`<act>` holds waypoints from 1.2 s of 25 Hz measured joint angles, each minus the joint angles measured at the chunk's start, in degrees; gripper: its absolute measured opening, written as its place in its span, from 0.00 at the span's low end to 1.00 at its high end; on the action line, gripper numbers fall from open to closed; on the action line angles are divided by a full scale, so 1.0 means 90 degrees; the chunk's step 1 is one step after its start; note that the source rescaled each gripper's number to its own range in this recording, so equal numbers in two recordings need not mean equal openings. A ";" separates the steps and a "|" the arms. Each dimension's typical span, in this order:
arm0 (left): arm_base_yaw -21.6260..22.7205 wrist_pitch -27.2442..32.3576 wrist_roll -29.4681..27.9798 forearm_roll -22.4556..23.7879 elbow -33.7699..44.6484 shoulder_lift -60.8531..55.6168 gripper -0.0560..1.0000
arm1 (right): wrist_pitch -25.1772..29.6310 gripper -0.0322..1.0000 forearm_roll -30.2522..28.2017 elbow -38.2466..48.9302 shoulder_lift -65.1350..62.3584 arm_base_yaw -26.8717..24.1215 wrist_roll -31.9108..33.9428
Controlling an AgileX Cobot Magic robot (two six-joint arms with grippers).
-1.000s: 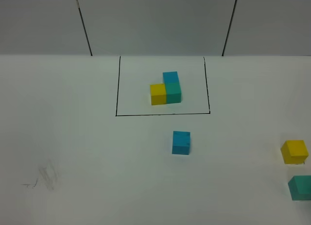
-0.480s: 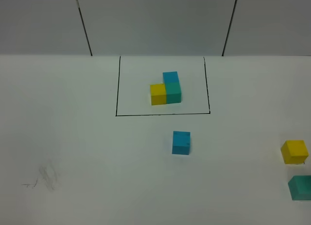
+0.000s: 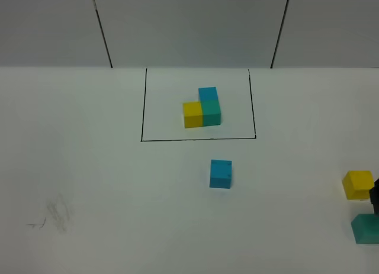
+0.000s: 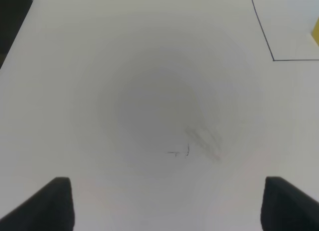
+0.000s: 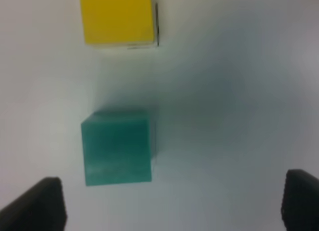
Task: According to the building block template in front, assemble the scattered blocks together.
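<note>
The building block template [image 3: 202, 108], an L of yellow, teal-green and blue cubes, sits inside the black-lined rectangle [image 3: 142, 108]. The sky blue cube [image 3: 220, 173] lies just in front of the rectangle. The yellow cube [image 3: 358, 184] and the teal-green cube [image 3: 366, 228] lie at the far right. A dark part of my right arm [image 3: 375, 198] shows between them. My right gripper [image 5: 168, 201] is open, above the teal-green cube [image 5: 117, 147], with the yellow cube [image 5: 117, 16] beyond. My left gripper [image 4: 174, 206] is open and empty over bare table.
A grey scuff and pen mark [image 3: 56, 215] are on the white table at the front left; they also show in the left wrist view [image 4: 199, 141]. A corner of the black rectangle line [image 4: 273, 60] and a yellow sliver [image 4: 316, 31] show there too.
A dark part of my right arm has come into the exterior high view at the right edge, between the yellow and teal-green cubes. No cube has moved.
</note>
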 joint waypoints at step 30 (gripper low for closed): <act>0.0000 0.0000 -0.0006 0.0000 0.0000 0.0000 0.72 | -0.0746 0.91 0.0638 0.0015 0.1306 0.0369 -0.0153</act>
